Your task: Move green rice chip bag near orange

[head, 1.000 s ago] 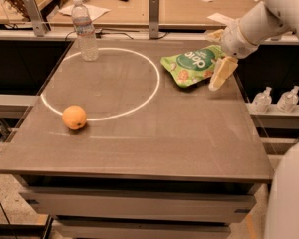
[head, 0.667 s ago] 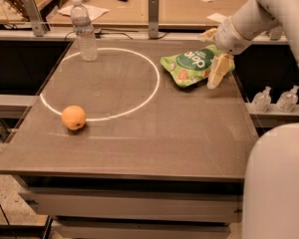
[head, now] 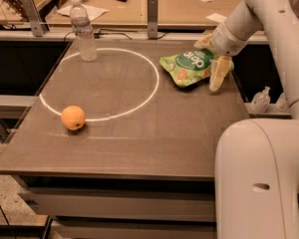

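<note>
The green rice chip bag lies flat on the table near its far right edge, just outside a white circle line. The orange sits at the near left, on the circle line, far from the bag. My gripper is at the bag's right end. Its two tan fingers are spread apart, one beyond the bag and one in front of it. The bag rests on the table and is not lifted.
A clear water bottle stands at the far left of the brown table. My white arm base fills the near right. A desk with papers lies behind; small bottles stand off the right edge.
The gripper has stayed at the bag's right end. The arm's upper part has swung, and its white body has come into the near right of the view. Bag and orange have not moved.
</note>
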{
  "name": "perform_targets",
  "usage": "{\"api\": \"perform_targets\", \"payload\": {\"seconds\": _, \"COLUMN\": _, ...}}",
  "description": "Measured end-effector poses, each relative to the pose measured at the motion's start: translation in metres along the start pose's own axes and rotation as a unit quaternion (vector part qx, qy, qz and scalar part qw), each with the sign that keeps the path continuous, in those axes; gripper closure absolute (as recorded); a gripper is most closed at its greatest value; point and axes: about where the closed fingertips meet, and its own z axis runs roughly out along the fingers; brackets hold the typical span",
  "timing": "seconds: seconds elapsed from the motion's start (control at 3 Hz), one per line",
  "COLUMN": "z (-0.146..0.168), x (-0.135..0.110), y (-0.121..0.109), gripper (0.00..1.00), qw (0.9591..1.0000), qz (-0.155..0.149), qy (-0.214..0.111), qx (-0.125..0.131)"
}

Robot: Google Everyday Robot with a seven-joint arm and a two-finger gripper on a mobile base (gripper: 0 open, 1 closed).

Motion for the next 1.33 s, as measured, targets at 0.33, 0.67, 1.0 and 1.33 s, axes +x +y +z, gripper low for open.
{"api": "perform_targets", "payload": {"seconds": 0.33, "z": 0.009, "x": 0.012, "y": -0.007, "gripper": 0.00, "qw": 0.9999, "qz": 0.003, "qy": 0.013, "qx": 0.000}}
{"api": "perform_targets", "payload": {"seconds": 0.67, "z": 0.018, "x": 0.020, "y": -0.008, "gripper": 0.18, "qw": 0.9998, "qz": 0.009, "qy": 0.017, "qx": -0.005}}
{"api": "perform_targets", "payload": {"seconds": 1.0, "z": 0.013, "x": 0.017, "y": -0.008, "gripper": 0.42, "qw": 0.9998, "qz": 0.010, "qy": 0.017, "qx": -0.005}}
{"api": "perform_targets", "payload": {"seconds": 1.33, "z": 0.008, "x": 0.014, "y": -0.008, "gripper": 0.60, "qw": 0.9998, "qz": 0.009, "qy": 0.017, "qx": -0.004}}
